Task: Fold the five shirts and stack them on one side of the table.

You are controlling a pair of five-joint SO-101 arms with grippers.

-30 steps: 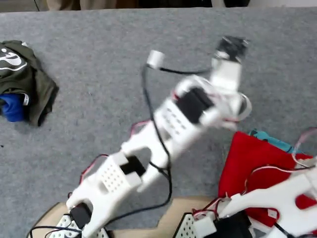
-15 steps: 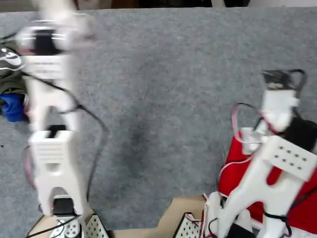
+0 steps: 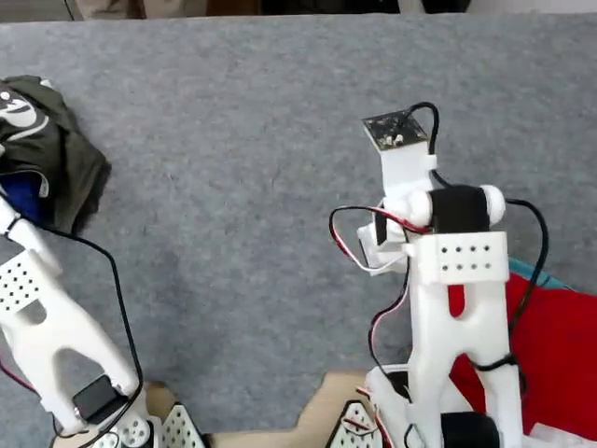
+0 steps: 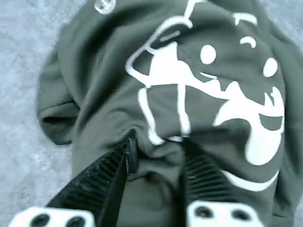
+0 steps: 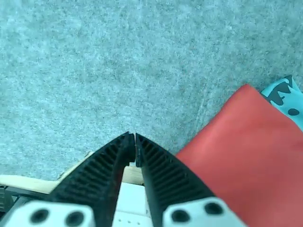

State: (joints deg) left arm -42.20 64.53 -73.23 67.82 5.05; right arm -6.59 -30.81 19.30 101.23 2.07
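A dark green shirt (image 3: 56, 149) with a white cartoon print lies crumpled at the table's left edge, over a blue shirt (image 3: 20, 201). My left arm (image 3: 37, 317) rises from the front left up to this pile. In the left wrist view my left gripper (image 4: 158, 144) is open, its fingers pressed down on either side of a ridge of the green shirt (image 4: 203, 71). A folded red shirt (image 3: 560, 345) lies at the front right on a teal shirt (image 3: 532, 271). My right gripper (image 5: 135, 137) is shut and empty over bare felt beside the red shirt (image 5: 246, 156).
Grey felt (image 3: 252, 140) covers the table. My right arm (image 3: 457, 280) stands tall at the centre right. A wooden base board (image 3: 317, 411) with both arm mounts runs along the front edge. The teal shirt's corner (image 5: 286, 97) sticks out from under the red one.
My left arm swung from the middle of the table over to the green shirt at the left. My right arm moved back from the lower right and shifted toward the centre.
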